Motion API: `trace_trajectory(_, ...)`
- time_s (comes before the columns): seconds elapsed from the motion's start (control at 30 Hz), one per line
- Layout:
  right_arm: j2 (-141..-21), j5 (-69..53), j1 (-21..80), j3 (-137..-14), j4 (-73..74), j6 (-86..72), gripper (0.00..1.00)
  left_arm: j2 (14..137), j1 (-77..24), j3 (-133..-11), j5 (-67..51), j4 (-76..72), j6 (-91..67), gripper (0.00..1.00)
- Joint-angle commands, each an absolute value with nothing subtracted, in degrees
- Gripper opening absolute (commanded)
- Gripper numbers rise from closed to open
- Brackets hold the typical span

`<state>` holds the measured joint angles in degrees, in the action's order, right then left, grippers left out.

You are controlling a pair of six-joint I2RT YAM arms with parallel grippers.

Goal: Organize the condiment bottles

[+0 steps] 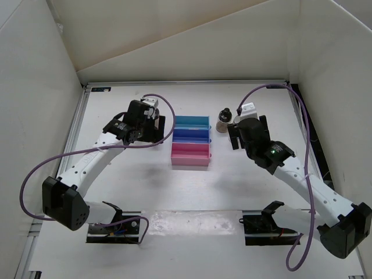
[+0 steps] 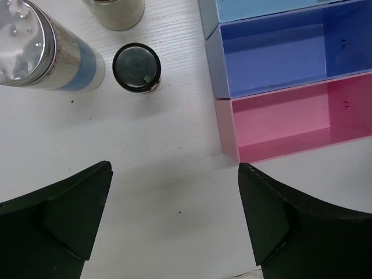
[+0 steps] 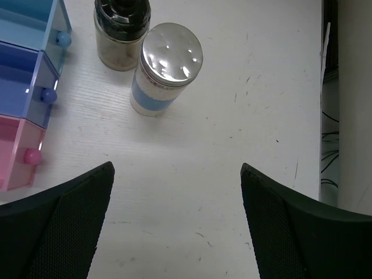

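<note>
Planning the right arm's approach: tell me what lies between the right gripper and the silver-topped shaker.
Right wrist view: only bare tabletop between the right gripper and the silver-topped shaker.

Upright silver-topped bottles [image 3: 167, 58] stand beside upright black-capped bottles [image 2: 136, 68].

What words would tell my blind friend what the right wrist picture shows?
A silver-topped bottle with a white-and-blue body stands on the white table, a black-capped bottle close behind it. The right gripper hangs open and empty nearer the camera, and the pink-and-blue rack shows at the left edge.
</note>
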<state>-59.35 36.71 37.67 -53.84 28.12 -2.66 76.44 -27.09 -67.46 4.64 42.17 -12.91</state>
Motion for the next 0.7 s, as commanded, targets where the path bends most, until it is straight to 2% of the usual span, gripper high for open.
trace_trajectory(0.0, -59.4, 35.9, 36.7, -53.8, 25.8, -3.2, 0.90, 74.4, -26.5, -67.1, 4.7, 40.5, -12.3, 1.00)
trace_trajectory(0.4, -63.9, 25.4, 28.3, -55.5, 21.9, -2.5, 0.90, 74.3, -24.1, -67.9, 7.5, 40.3, -7.5, 1.00)
trace_trajectory(0.67, -72.8, 19.3, 22.4, -61.2, 19.8, -1.8, 0.90, 76.6, -22.9, -74.4, 7.7, 43.8, -6.2, 1.00)
